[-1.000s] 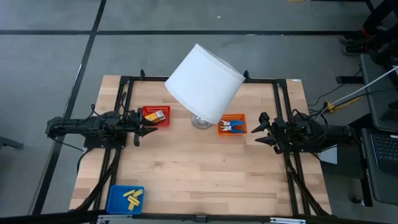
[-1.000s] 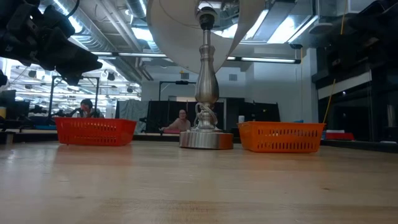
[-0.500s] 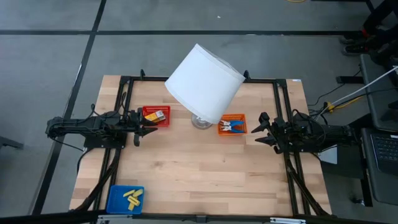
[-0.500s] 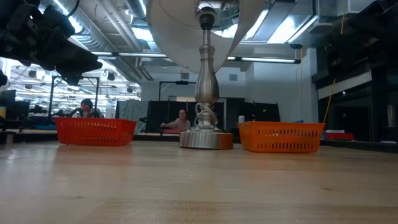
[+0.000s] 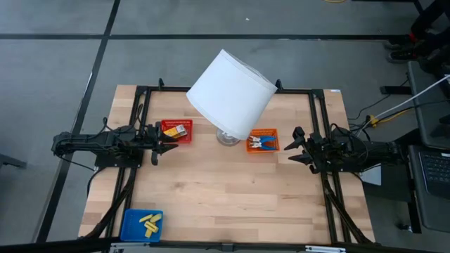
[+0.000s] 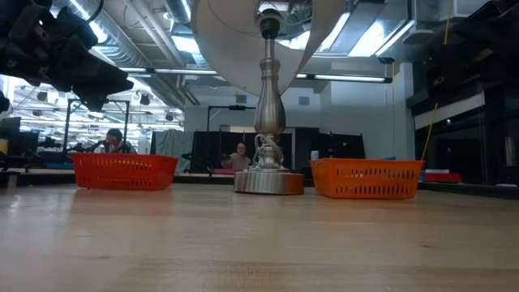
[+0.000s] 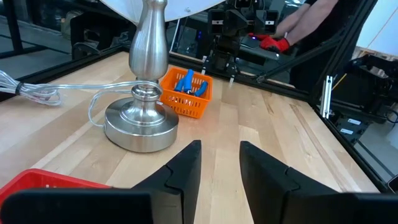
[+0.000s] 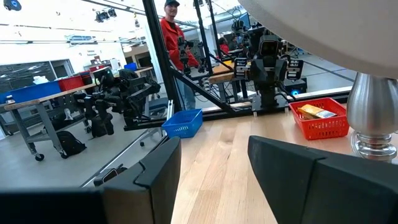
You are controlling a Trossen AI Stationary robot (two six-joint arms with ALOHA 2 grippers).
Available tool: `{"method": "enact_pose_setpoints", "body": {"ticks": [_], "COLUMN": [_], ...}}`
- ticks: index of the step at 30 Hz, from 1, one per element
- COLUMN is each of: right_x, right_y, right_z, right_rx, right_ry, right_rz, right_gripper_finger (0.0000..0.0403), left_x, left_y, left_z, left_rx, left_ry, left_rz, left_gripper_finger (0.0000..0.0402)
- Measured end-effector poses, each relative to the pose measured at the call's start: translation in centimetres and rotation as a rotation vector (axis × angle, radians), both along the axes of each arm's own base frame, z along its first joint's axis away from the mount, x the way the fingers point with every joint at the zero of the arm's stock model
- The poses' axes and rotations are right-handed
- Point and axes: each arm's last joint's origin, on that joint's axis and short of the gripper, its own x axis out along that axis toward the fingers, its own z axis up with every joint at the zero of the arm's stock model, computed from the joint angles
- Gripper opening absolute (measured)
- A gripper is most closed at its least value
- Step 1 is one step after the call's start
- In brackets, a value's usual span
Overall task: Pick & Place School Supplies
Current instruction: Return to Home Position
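Observation:
A yellow-orange packet (image 5: 180, 131) lies in the red basket (image 5: 169, 126) at the table's left. Blue-handled tools (image 5: 264, 143) lie in the orange basket (image 5: 253, 148) right of the lamp. Yellow sticks (image 5: 149, 223) lie in the blue tray (image 5: 131, 226) at the near left corner. My left gripper (image 5: 171, 144) hovers level beside the red basket, pointing toward the table's right; in its wrist view the gripper (image 7: 221, 168) is open with nothing between its fingers. My right gripper (image 5: 294, 146) hovers at the right, pointing left, and in its wrist view the gripper (image 8: 214, 174) stands part open and holds nothing.
A metal lamp stands mid-table on its round base (image 6: 268, 180), its big tilted white shade (image 5: 230, 93) covering the far middle, its cord (image 7: 56, 93) trailing on the wood. A black frame (image 5: 320, 126) runs along the table's edges. People show in the room beyond.

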Motion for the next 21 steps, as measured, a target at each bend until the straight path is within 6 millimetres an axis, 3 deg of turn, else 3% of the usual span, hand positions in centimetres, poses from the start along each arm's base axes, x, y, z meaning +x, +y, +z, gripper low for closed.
{"method": "enact_pose_setpoints", "body": {"ticks": [21], "right_x": [0.00], "right_y": [0.00], "right_z": [0.00], "right_rx": [0.000], "right_ry": [0.000], "right_rz": [0.000], "right_gripper_finger": [0.0192], "left_x": [0.00], "left_y": [0.00], "left_z": [0.00], "left_rx": [0.000], "left_ry": [0.000], "left_rz": [0.000], "left_gripper_finger": [0.0107]}}
